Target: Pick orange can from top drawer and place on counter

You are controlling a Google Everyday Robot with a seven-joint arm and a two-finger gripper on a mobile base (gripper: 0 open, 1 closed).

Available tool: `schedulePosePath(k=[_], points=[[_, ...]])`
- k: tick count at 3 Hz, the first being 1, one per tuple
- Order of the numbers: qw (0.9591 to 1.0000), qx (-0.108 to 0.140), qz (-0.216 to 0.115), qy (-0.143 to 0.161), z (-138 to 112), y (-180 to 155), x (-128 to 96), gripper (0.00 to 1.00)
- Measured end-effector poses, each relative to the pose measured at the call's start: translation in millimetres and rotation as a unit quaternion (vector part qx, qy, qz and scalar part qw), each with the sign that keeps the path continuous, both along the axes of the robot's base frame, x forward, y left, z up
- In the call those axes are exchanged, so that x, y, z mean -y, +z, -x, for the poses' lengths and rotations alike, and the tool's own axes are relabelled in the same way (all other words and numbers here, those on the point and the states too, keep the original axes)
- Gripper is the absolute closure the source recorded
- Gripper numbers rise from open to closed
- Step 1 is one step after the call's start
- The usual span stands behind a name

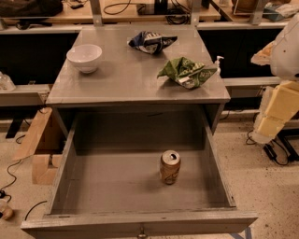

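Observation:
The orange can stands upright on the floor of the open top drawer, right of the middle, with its silver top and pull tab facing up. The drawer is pulled fully out, and its front knob shows at the bottom edge. The grey counter lies above and behind the drawer. A white and cream part of my arm shows at the right edge, well right of the drawer and apart from the can. My gripper is in view there.
On the counter stand a white bowl at the back left, a dark blue chip bag at the back middle and a green chip bag at the right. A cardboard box sits on the floor left of the cabinet. A wooden desk with cables stands behind.

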State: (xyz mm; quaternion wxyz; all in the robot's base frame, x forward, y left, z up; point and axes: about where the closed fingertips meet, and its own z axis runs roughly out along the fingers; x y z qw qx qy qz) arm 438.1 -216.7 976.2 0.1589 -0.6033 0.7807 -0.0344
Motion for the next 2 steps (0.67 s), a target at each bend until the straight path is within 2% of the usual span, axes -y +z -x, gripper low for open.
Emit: schedulePosePath(k=[1,2], points=[[1.0,0.0,0.0,0.0,0,0,0,0.0],[0.9993,0.009,-0.036,-0.008,-1,-18,-2,0.0]])
